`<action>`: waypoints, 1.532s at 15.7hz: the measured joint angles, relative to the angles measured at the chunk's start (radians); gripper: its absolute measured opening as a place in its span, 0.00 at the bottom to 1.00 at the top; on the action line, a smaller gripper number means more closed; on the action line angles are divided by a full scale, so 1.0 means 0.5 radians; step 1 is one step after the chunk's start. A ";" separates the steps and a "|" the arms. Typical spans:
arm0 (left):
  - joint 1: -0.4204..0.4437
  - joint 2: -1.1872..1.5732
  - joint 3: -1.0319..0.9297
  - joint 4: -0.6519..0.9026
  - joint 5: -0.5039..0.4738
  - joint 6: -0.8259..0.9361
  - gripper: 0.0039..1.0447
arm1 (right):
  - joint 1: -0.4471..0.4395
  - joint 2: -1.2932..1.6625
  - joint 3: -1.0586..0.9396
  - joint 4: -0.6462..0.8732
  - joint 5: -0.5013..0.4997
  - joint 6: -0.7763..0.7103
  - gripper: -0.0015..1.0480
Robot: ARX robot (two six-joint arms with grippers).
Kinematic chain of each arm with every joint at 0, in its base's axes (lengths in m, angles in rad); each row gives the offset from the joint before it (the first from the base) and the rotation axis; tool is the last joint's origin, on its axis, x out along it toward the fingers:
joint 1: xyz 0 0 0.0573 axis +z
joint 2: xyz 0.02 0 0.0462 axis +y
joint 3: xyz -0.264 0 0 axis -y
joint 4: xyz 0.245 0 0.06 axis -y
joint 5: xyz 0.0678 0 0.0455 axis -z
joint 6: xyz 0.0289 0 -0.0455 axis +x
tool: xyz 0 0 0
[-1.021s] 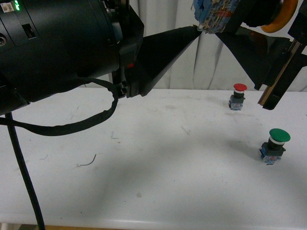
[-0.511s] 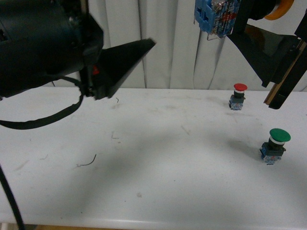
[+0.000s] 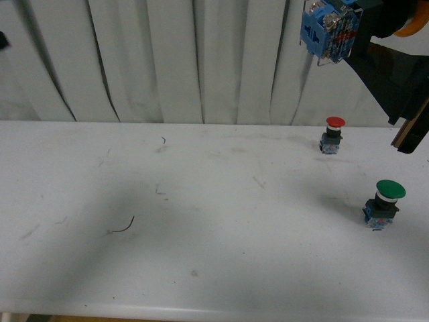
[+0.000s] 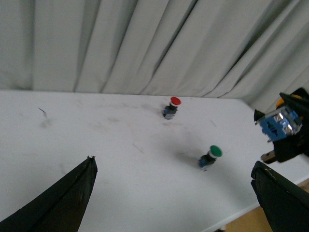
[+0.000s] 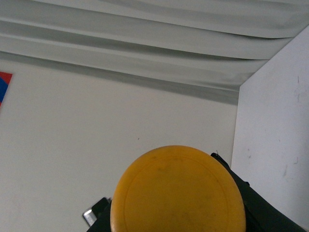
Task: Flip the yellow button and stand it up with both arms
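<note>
Your left gripper (image 4: 174, 163): two matte black fingers (image 4: 53, 208), flat wedges that taper to sharp tips, edges slightly rough. Your right gripper (image 3: 355, 33): the same black wedge-shaped plates, faintly glossy on the broad face, with a pale tan strip (image 3: 410, 124) running along the edge of one black bar.

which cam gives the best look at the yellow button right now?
Front view: the yellow button is up in the air, blue contact block sharp, a sliver of orange cap at the frame's right edge. Right wrist shows only its cap, close up. Left wrist shows the button small and blurred.
</note>
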 joint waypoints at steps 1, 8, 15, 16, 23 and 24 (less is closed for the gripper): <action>0.188 -0.391 -0.035 -0.288 0.030 0.451 0.94 | 0.002 -0.001 0.000 0.004 -0.009 -0.044 0.35; 0.183 -1.152 -0.787 -0.109 -0.896 0.565 0.01 | 0.002 -0.005 -0.001 0.005 -0.044 -0.192 0.34; 0.183 -1.254 -0.842 -0.150 -0.896 0.565 0.01 | 0.002 -0.005 -0.001 0.004 -0.052 -0.226 0.34; 0.183 -1.267 -0.849 -0.155 -0.896 0.565 0.01 | 0.002 -0.005 -0.001 0.004 -0.053 -0.228 0.34; 0.183 -1.466 -0.922 -0.278 -0.896 0.565 0.01 | 0.001 0.055 0.014 0.000 -0.082 -0.246 0.34; 0.183 -1.498 -0.946 -0.256 -0.896 0.565 0.01 | 0.001 0.055 0.024 0.005 -0.082 -0.247 0.34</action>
